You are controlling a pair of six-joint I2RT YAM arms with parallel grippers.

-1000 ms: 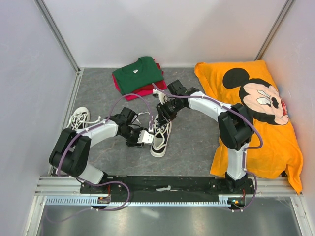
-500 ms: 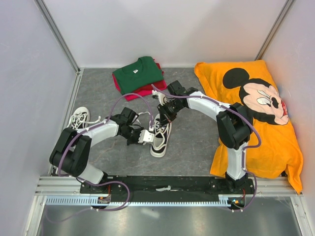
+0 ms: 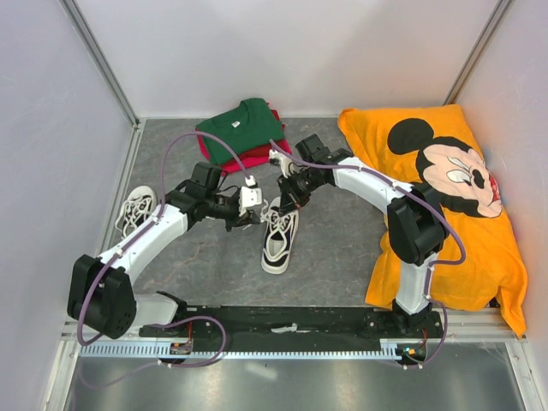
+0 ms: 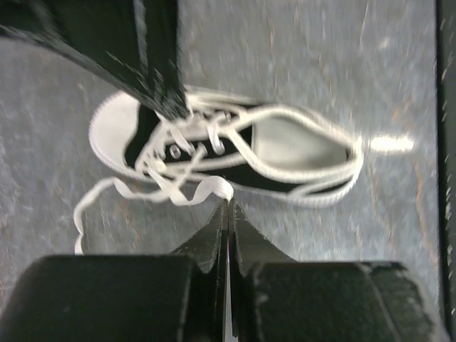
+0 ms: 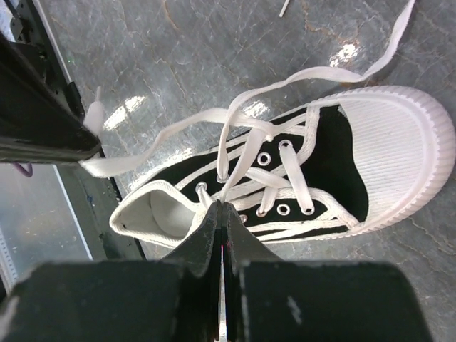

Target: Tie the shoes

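We are recording one shoe (image 3: 279, 240) lying in the middle of the table (image 3: 342, 248), its mate (image 3: 134, 210) at the left edge. The left claw (image 4: 228, 204) and right claw (image 5: 220, 207) are each pinching a lace (image 5: 313, 74). We are judging the lace limp, light and slippery: best taken near its end.

One shoe (image 3: 276, 247) stands upright on its sole in the middle of the tabletop (image 3: 342, 248): dark around the eyelets, ribbed white rubber toe, pale insole. Its white laces (image 5: 251, 149) are threaded but untied, loose strands trailing away from it. The other shoe (image 3: 133, 210) lies at the tabletop's left edge, laces loose too.
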